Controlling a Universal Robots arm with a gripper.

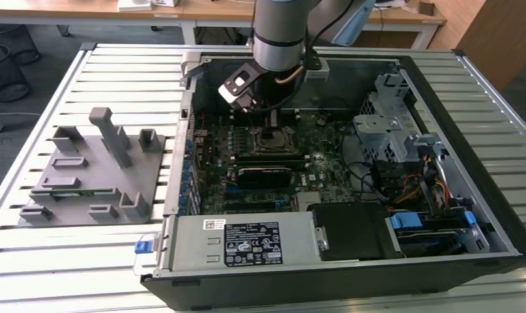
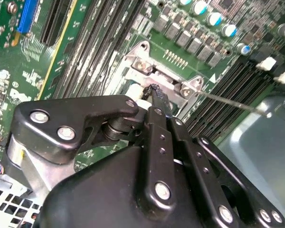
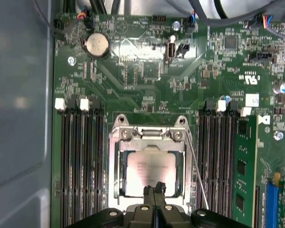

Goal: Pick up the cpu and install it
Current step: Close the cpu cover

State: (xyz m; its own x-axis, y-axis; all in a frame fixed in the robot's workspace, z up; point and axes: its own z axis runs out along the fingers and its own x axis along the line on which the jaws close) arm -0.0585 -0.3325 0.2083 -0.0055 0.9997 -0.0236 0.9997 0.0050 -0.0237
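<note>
One finding for you: the cpu (image 3: pixel 149 172) lies flat inside the metal socket frame (image 3: pixel 115 166) on the motherboard (image 3: pixel 133 71), silver top up, which I judge to mean it is seated, not carried. Your gripper (image 3: pixel 154 190) stands at one edge of the chip, fingers closed against each other with nothing between them (a single narrow tip would suit pressing inside the frame's window). The thin wire lever (image 3: pixel 196 173) slants beside the socket, apparently unlatched.

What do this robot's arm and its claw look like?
The arm is a silver-grey tube with a black cable beside it. The gripper is glossy black: jointed links fastened with silver screws, narrowing to two slim fingers.
</note>
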